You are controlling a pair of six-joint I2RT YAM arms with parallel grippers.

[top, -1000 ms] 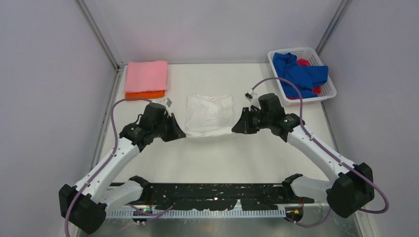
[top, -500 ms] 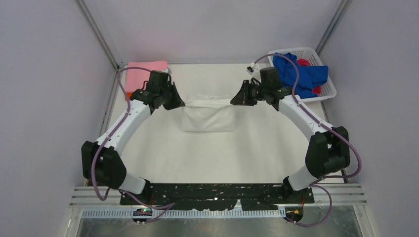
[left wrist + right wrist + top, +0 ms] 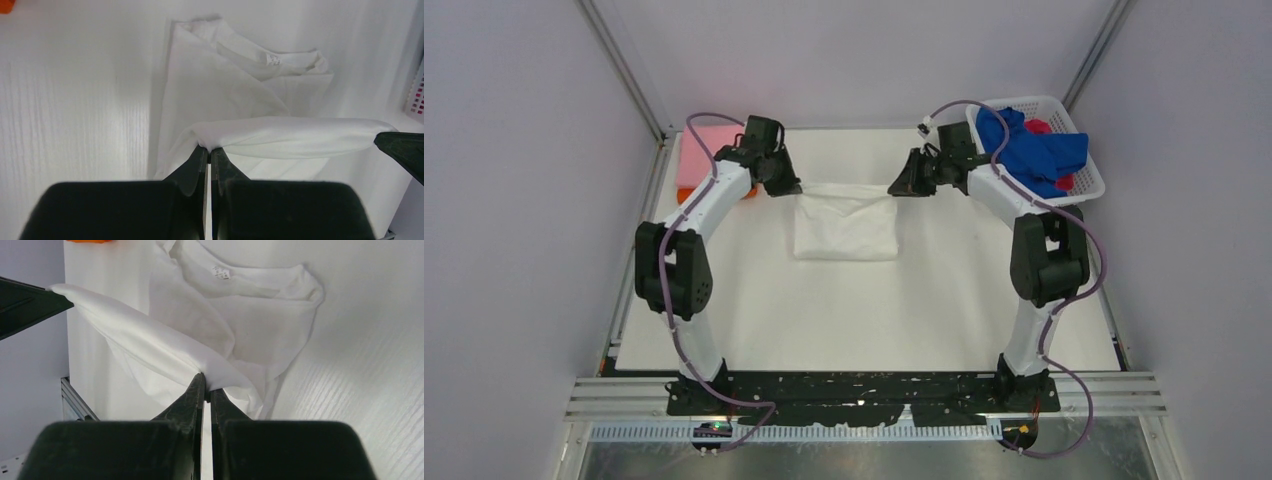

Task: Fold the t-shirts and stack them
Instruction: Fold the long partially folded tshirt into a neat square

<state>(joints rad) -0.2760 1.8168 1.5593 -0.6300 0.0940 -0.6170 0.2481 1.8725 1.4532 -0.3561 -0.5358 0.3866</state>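
Since the earlier frames both arms have stretched toward the far side, carrying the near edge of the white shirt (image 3: 845,225) away from the bases. The grippers, which were at the shirt's near edge a second ago, now sit at its far edge.

1. Left gripper (image 3: 795,189): its jaws are closed to a narrow slit on the left end of the lifted edge. The wrist view shows the cloth pinched at the fingertips (image 3: 208,148).
2. Right gripper (image 3: 893,189): its jaws are closed in the same way on the right end of that edge, and the fabric is clamped at the tips (image 3: 205,376).
3. White shirt: the held edge runs taut between the two grippers, raised above the lower layer. The rest lies flat on the table (image 3: 854,310), reaching from the grippers toward the near side. The collar (image 3: 272,59) with its small label shows on the lower layer in both wrist views.
4. Pink shirt (image 3: 704,150): it lies folded at the far left of the table, partly hidden by the left arm. The orange shirt (image 3: 749,193) shows at its near edge, under it.
5. Basket (image 3: 1086,186): it stands at the far right corner. The blue shirt (image 3: 1034,152) lies crumpled inside, with the red shirt (image 3: 1037,126) showing beneath it.
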